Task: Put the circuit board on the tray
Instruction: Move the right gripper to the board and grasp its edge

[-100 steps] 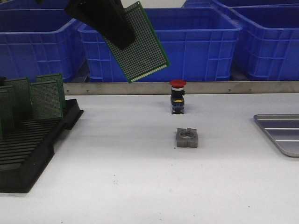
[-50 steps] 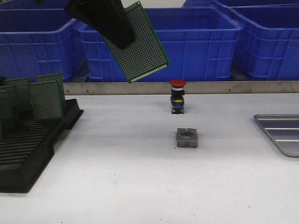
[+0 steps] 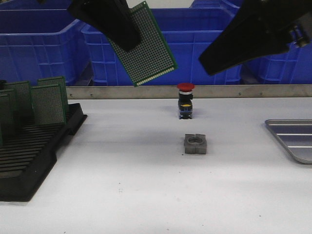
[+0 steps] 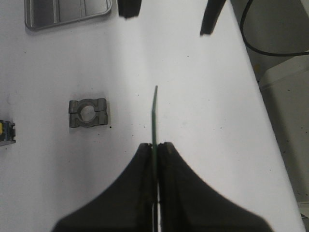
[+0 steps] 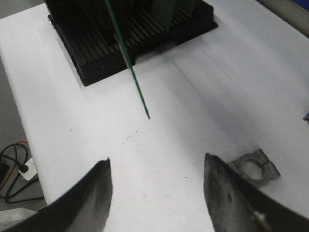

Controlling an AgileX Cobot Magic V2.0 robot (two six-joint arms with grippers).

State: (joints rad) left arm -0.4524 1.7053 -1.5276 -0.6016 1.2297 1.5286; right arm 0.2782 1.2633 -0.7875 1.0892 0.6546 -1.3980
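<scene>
Front view: the right gripper is now entering at the upper right, absent half a second ago, while the left gripper is holding the green perforated rectangular circuit board aloft, unmoved.

Left jaws are clamping the board edge-on in the left wrist view, high above the white table. Right jaws are standing wide open and empty in the right wrist view, facing the board's free end. This is probably setting up a handover, since the shallow grey metal ridged tray is lying at the far right edge, well apart from the board.
</scene>
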